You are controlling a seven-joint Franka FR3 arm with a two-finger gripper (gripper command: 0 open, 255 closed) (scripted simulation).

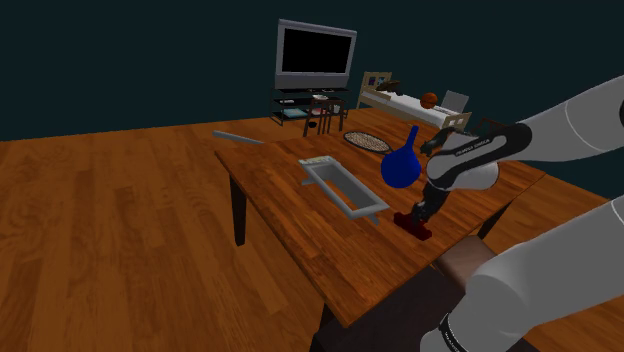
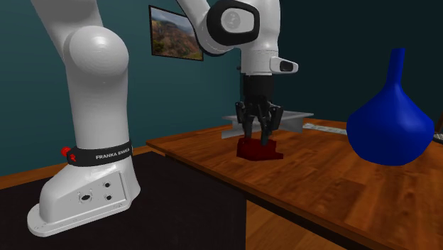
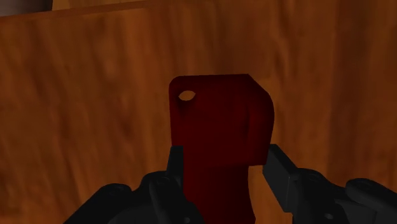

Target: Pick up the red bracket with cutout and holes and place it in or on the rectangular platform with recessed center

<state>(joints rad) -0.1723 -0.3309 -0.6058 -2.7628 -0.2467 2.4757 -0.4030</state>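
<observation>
The end effector (image 3: pixel 221 153) is low over the table (image 1: pixel 300 225). Its 2 fingers (image 3: pixel 280 167) are partly closed, with 1 on each side of the red bracket (image 3: pixel 219 124). Each finger looks like it touches a side edge, so I think it has a hold on the bracket. The bracket's small round hole is out in front of the fingertips.

In the second exterior view, the bracket rests on the table near the edge, right under the end effector. It is not lifted yet.

In the shoulder view, the grey platform (image 1: pixel 343 187) lies at about 10 o'clock from the bracket, a little way off. It is a long tray with a raised rim and a sunk middle. A blue vase (image 1: pixel 398 168) stands at about 12 o'clock from the bracket, close to it and just beside the platform.

Here is what could go wrong:

- **The bracket could slip.** The fingers seem to hold it only by its edges. If the hold is weak, it may twist or fall out as it goes up.
- **The vase could get knocked over.** It stands very near the way to the platform. A wide swing of the arm could hit its round belly.
- **The bracket could catch the rim.** This may happen if the lift is too low, and the bracket may then tip or push the platform along.
- **The bracket could land badly.** If the end effector lets go too soon, it may land half on the rim and slide off onto the table.
</observation>
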